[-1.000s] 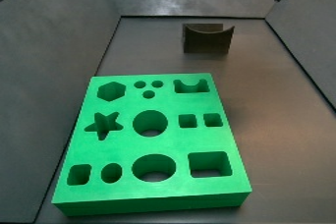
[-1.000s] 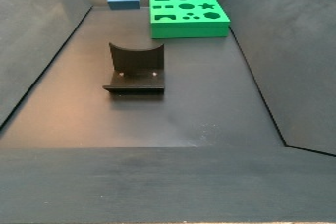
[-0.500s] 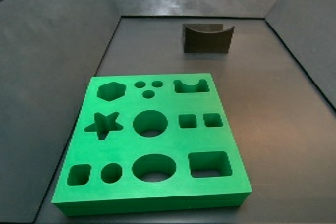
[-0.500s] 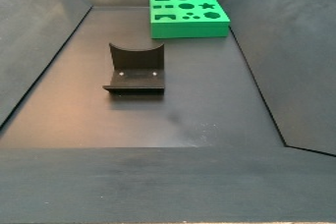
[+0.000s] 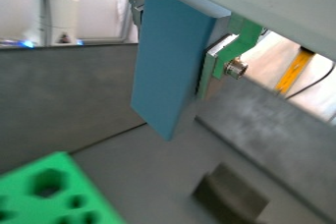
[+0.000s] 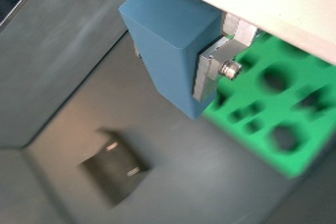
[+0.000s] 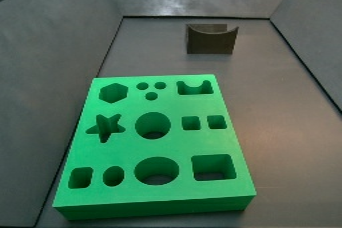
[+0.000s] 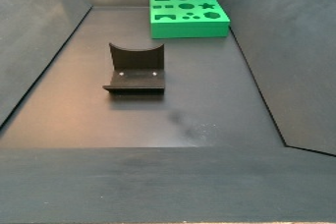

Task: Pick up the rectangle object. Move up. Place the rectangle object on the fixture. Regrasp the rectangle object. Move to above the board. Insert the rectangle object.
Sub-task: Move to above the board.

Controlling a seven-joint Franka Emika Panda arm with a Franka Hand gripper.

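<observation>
In both wrist views the rectangle object [image 5: 175,66] [image 6: 168,43], a plain light blue block, is clamped on end between silver fingers [image 5: 215,65] [image 6: 213,70]. My gripper [image 5: 179,41] [image 6: 176,33] is shut on it, high over the floor. Far below lie the green board [image 5: 50,195] [image 6: 284,98] and the dark fixture [image 5: 238,195] [image 6: 118,169]. Both side views show the board [image 7: 168,107] [image 8: 191,31] and the fixture [image 7: 210,39] [image 8: 134,70] on the floor, but neither the gripper nor the block.
Sloping grey walls [image 7: 54,32] [image 8: 282,61] close in the dark floor on all sides. The fixture stands apart from the board, with bare floor [image 8: 171,120] between and around them.
One second ago the gripper and blue block showed at the top edge of both side views. They have risen out of those views. Board and fixture have not moved.
</observation>
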